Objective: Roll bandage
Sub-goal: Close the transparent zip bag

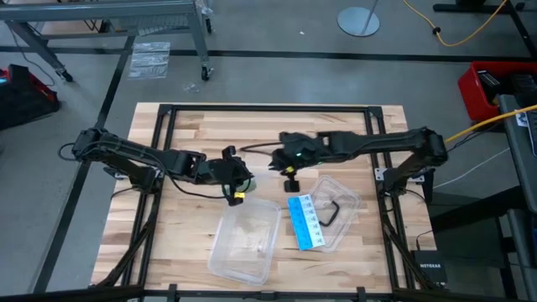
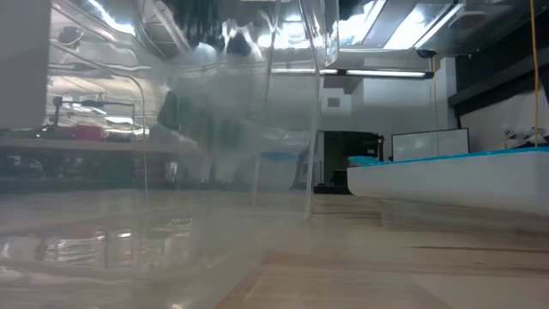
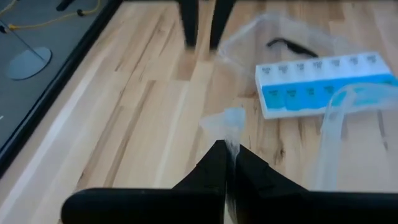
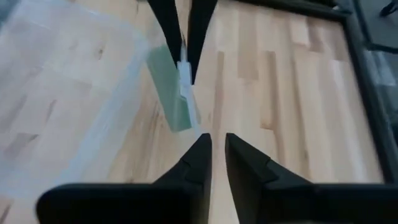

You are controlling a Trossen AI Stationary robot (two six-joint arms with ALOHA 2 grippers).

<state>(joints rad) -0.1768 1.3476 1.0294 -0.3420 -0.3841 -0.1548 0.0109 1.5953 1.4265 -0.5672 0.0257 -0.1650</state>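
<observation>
The bandage (image 4: 169,90) is a pale green flat band with a white tab (image 4: 185,84) on it. It sticks out from my left gripper (image 3: 227,155), which is shut on it above the table's middle (image 1: 237,180). In the left wrist view only its edge and whitish free end (image 3: 230,119) show. My right gripper (image 4: 214,144) is narrowly open and empty. It faces the left gripper, just short of the band's free end (image 1: 289,174). My left gripper pinches one end of the bandage (image 4: 180,53) between its two fingertips. The flat band reaches out past the fingertips toward my right gripper, clear of the table. The fingers hide the held end itself.
A clear plastic tub (image 1: 246,239) stands near the table's front, and it fills the left half of the low view (image 2: 214,129). A second clear tray (image 1: 340,201) holds a black object (image 1: 329,210). A blue-and-white compartment box (image 1: 306,222) lies between them. Bare wood lies toward the far edge.
</observation>
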